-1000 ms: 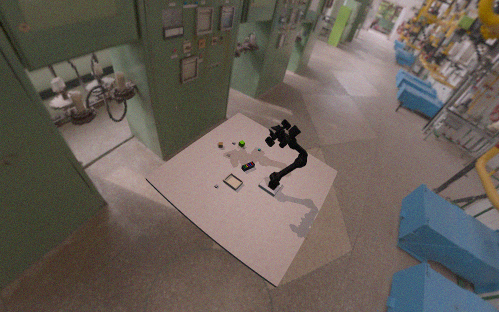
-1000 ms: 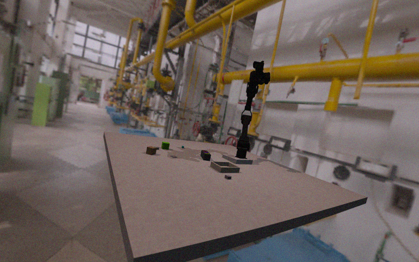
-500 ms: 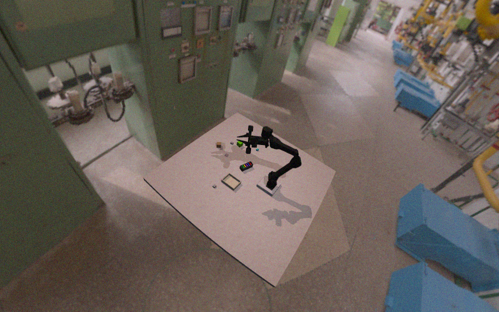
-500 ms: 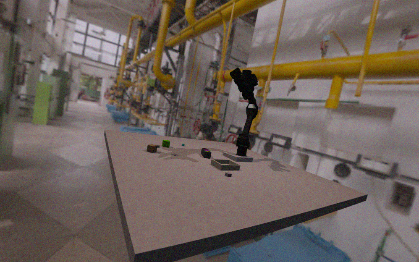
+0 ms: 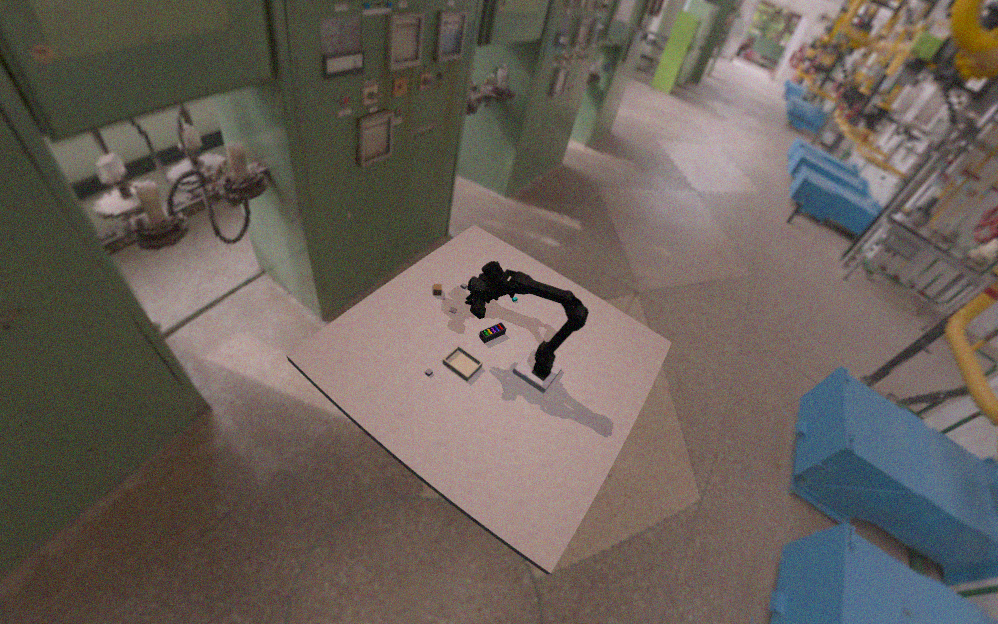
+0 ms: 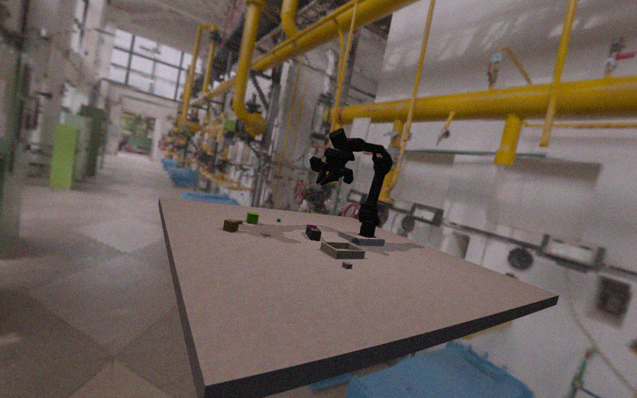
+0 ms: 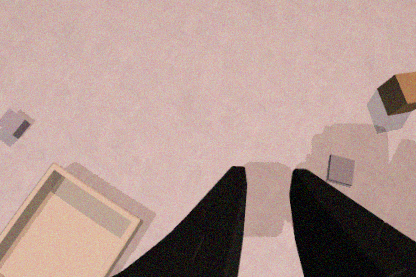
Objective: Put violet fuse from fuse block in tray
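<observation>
The black fuse block stands on the table with a row of coloured fuses in its top. The violet fuse is too small to tell apart surely from its neighbours; a violet patch shows among them. The block is out of the wrist view. The shallow tray lies near the block, and what shows of its floor is bare. My gripper is high above the table, beyond the block from the tray. Its fingers are a little apart with nothing between them.
A brown block, a green cube, a small teal piece and a flat grey piece lie around the far side. A small grey block lies beside the tray.
</observation>
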{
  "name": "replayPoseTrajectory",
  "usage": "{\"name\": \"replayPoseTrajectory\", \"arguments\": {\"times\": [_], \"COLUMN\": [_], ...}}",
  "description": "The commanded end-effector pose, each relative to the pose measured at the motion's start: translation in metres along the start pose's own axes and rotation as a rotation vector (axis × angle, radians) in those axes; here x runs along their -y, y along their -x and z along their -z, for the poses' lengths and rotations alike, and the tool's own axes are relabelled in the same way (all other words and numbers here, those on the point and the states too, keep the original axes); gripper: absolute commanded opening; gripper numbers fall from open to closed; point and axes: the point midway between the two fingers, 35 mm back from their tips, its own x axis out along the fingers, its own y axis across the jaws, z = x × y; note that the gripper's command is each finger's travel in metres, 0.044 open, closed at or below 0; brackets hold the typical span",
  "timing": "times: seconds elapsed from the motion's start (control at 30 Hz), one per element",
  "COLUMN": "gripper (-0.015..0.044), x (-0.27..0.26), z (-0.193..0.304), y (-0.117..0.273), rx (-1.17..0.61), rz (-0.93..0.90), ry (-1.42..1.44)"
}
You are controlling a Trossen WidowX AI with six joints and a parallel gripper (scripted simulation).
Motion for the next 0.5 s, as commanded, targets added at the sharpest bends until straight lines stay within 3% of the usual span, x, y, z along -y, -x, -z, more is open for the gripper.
{"name": "replayPoseTrajectory", "arguments": {"times": [0.0,0.27,0.47], "gripper": [0.0072,0.0072,0.0072], "x": [0.02,0.042,0.044], "z": [0.068,0.182,0.19], "y": [-0.031,-0.045,-0.045], "rx": [-0.271,-0.726,-0.762], "rz": [0.034,0.166,0.18], "ry": [-0.278,-0.775,-0.814]}}
